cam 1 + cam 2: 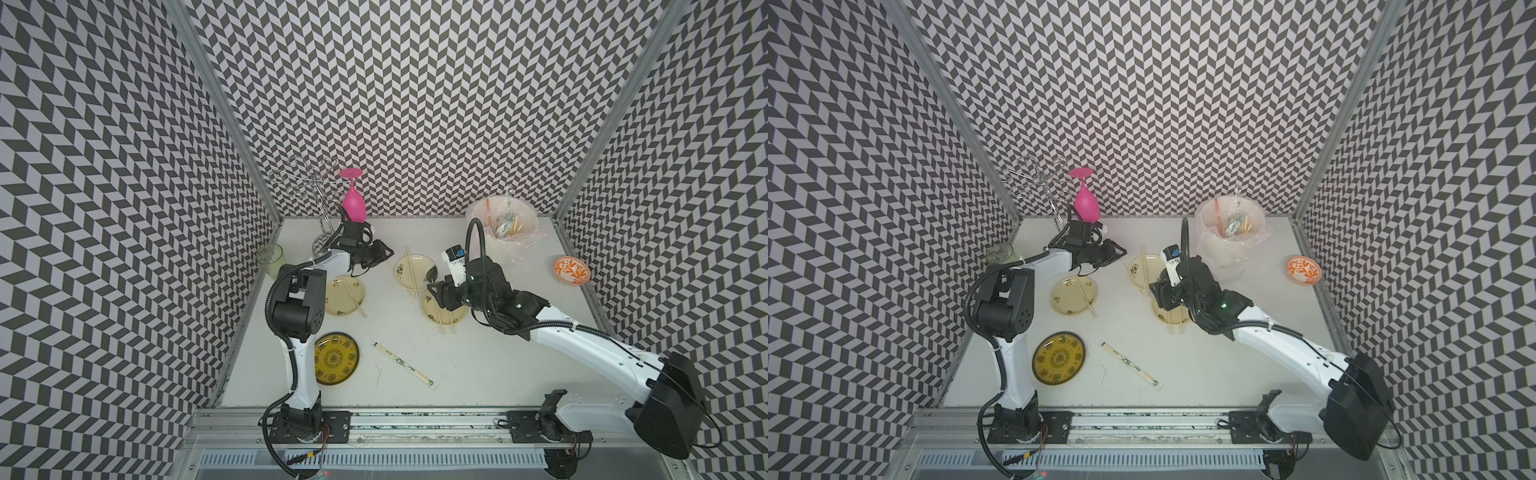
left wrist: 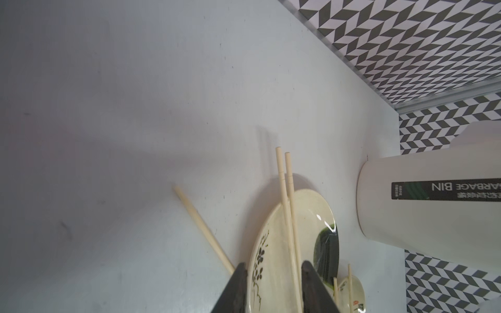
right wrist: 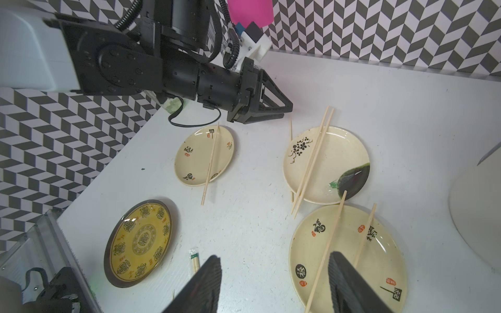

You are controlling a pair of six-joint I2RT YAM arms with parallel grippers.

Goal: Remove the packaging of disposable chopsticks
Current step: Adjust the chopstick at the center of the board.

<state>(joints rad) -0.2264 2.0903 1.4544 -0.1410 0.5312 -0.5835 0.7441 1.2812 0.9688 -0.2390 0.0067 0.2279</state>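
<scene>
Lying wrapped: one pair of disposable chopsticks (image 3: 195,264), sealed in its clear printed packaging (image 1: 403,365), flat and slanting just beside the yellow plate (image 1: 336,358), toward the middle of the table (image 1: 478,374).
Unwrapped already: bare sticks (image 3: 311,160) rest across three cream plates, all beyond the yellow plate. By my read, this is the last sleeve to strip.
Right gripper (image 3: 273,287): fingers spread wide, nothing in them. It hovers over a cream plate (image 3: 347,238) well apart from the yellow plate.
Left gripper (image 2: 273,268): jaws partly parted and empty, far past the yellow plate toward the back wall.
Garbage bin (image 2: 420,216): diagonally across the table from the yellow plate.
Risk one: the sleeve looks thin and slick and lies flat, so a shallow pinch could skid it into the yellow plate.
Risk two: an arm swinging low could sweep loose sticks off their plates.
</scene>
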